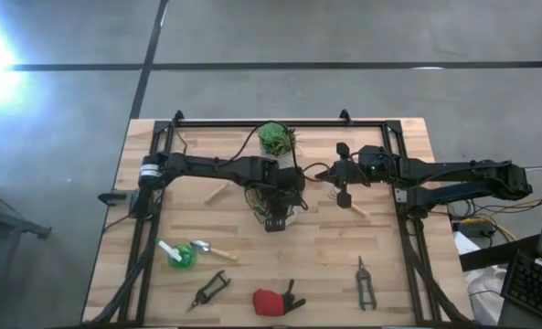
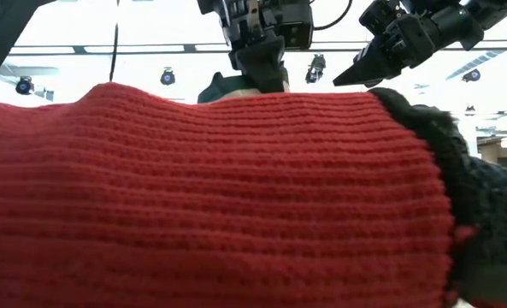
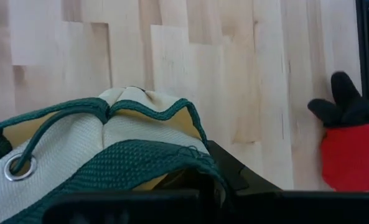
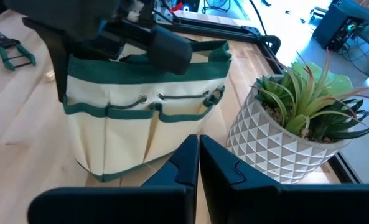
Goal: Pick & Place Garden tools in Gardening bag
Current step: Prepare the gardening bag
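Observation:
The gardening bag, cream with dark green trim, stands on its base at the table's middle, beside the plant's white pot. My left gripper is above it, shut at its top rim. My right gripper hovers shut to the bag's right and touches nothing. Along the near edge lie a green-and-white tool, a trowel, two pruners and a red-and-black glove. Two wooden handles show beside the bag. My left gripper comes at the bag slanting down from the table's left and is shut at the green-trimmed top rim. The fabric lies over the fingers and hides the contact itself. The bag stays upright with its base on the table.
A green plant in its pot stands just behind the bag at the far edge. The black frame rails run along the table's sides. In the low view the glove fills the picture. Bare wood lies between the bag and the near tools.

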